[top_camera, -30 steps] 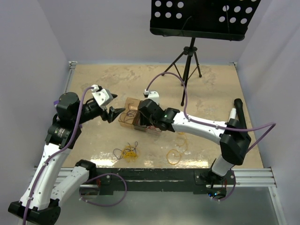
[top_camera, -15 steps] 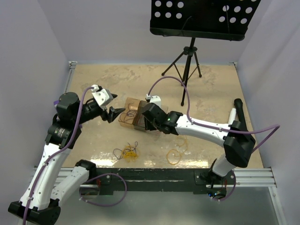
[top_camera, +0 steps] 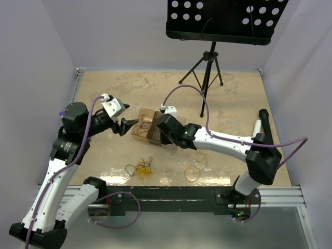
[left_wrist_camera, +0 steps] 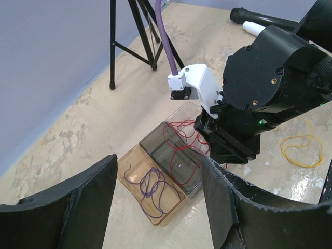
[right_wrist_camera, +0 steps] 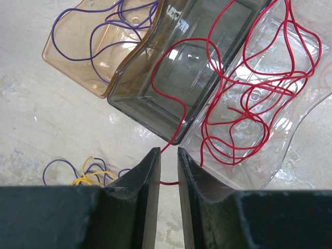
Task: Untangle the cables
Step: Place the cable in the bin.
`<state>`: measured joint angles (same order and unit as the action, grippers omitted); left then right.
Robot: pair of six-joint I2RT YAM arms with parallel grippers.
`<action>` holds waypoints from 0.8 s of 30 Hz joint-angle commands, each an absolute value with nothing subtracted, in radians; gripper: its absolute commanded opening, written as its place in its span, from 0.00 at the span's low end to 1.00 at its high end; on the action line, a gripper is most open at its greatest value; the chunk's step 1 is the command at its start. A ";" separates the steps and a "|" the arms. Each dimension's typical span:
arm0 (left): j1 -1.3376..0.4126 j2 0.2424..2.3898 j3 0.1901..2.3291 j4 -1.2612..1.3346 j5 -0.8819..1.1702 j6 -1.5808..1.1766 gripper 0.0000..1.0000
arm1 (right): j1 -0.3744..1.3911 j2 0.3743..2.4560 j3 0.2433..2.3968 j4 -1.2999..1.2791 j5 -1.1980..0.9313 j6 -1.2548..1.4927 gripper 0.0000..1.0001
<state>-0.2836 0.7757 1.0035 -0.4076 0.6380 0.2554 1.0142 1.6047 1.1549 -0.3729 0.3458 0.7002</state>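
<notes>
Three small trays sit side by side mid-table: amber (right_wrist_camera: 67, 49), grey (right_wrist_camera: 171, 78) and clear (right_wrist_camera: 290, 119). A purple cable (right_wrist_camera: 104, 31) lies in the amber tray. Red cable (right_wrist_camera: 244, 104) is coiled in the clear tray, loops across the grey tray and trails over its edge onto the table between my right fingertips. My right gripper (right_wrist_camera: 168, 153) hovers over the trays' near edge, jaws only narrowly apart, gripping nothing. A tangle of yellow, orange and purple cables (top_camera: 141, 168) lies nearer the front. My left gripper (top_camera: 126, 117) is wide open and empty, raised left of the trays (left_wrist_camera: 150, 199).
Two loose yellow loops (top_camera: 193, 173) (top_camera: 202, 155) lie right of the tangle. A black tripod stand (top_camera: 207, 67) with a perforated desk stands at the back. A black tube and a white cylinder lie at the right.
My right wrist has shifted slightly right and nearer, with the elbow swinging right. The left arm has not moved.
</notes>
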 commanded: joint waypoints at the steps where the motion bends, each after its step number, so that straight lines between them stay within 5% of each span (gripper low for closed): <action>1: -0.285 0.764 1.028 -0.402 0.623 0.282 0.70 | 1.019 1.592 1.141 -0.367 0.350 0.721 0.30; 7: -0.285 0.761 1.014 -0.393 0.634 0.279 0.70 | 1.019 1.488 1.077 -0.385 0.376 0.785 0.50; 24: -0.285 0.759 1.025 -0.397 0.624 0.281 0.70 | 1.019 1.440 0.888 -0.088 0.238 1.081 0.50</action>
